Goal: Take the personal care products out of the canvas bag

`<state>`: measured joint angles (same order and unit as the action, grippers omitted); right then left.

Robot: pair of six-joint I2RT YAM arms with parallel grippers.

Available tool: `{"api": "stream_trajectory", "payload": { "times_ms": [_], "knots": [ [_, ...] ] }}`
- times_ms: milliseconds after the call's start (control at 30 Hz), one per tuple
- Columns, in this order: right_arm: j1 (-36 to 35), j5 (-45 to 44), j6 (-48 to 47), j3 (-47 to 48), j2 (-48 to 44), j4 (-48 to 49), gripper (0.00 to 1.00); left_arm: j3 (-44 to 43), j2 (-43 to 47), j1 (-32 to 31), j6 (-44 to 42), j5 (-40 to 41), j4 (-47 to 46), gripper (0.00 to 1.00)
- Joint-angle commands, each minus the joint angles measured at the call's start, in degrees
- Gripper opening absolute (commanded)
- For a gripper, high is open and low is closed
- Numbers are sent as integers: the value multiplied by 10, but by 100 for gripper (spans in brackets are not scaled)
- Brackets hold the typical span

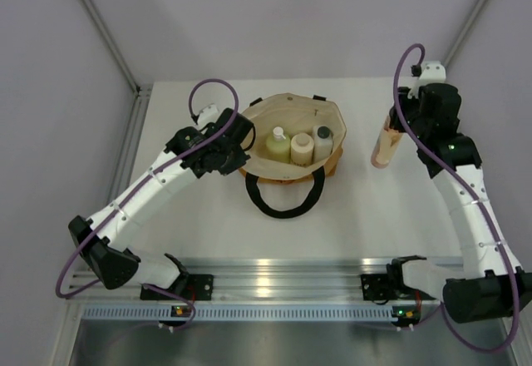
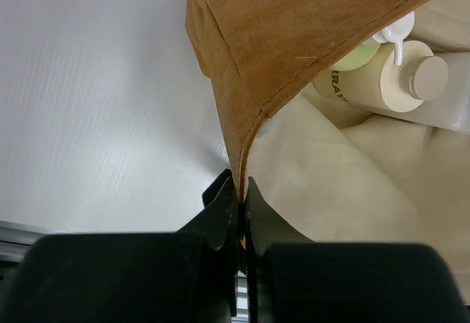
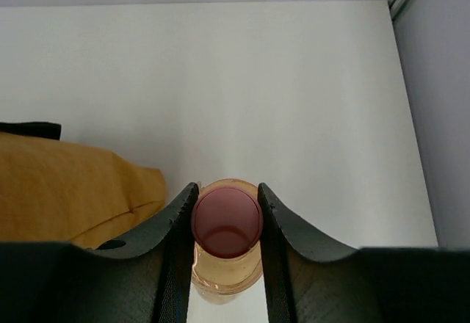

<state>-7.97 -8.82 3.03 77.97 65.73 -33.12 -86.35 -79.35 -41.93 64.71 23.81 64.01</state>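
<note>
White counter (image 1: pixel 357 216) w/ plain pale-grey walls (image 1: pixel 291 17) on 3 sides, metal corner struts (image 1: pixel 100 27) running diag. Alu rail (image 1: pixel 283 270) along near edge, catching bright glare.

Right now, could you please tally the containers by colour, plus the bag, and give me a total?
orange bottle with pink cap: 1
yellow-green bottle with white top: 1
cream cylinder: 1
clear bottle with black cap: 1
canvas bag: 1
Total: 5
</note>
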Motion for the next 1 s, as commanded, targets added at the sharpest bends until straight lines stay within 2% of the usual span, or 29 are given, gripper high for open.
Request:
{"api": "stream_trajectory", "payload": {
  "times_ms": [0, 133, 200, 400, 667, 867, 933, 967],
  "knots": [
    [28, 85, -19, -53, -53, 246, 0, -22, 21, -2, -16, 1, -12, 0],
    [44, 156, -57, -149, -54, 330, 0, -22, 25, -2, -20, 0, -12, 0],
    [44, 166, -72, -185, -55, 393, 0, -23, 24, -2, -23, -1, -12, 0],
    [46, 193, -80, -280, -56, 495, 0, -25, 20, -2, -27, -6, -13, 0],
    [47, 193, -79, -374, -68, 568, 0, -22, 17, -2, -27, -7, -12, 0],
    [47, 182, -79, -409, -90, 571, 0, -21, 17, -2, -23, -5, -12, 0],
    [47, 189, -82, -407, -94, 555, 6, -22, 18, -2, -23, -5, -12, 0],
    [47, 192, -83, -405, -95, 548, 28, -22, 17, -2, -22, -5, -12, 0]
  ]
}}
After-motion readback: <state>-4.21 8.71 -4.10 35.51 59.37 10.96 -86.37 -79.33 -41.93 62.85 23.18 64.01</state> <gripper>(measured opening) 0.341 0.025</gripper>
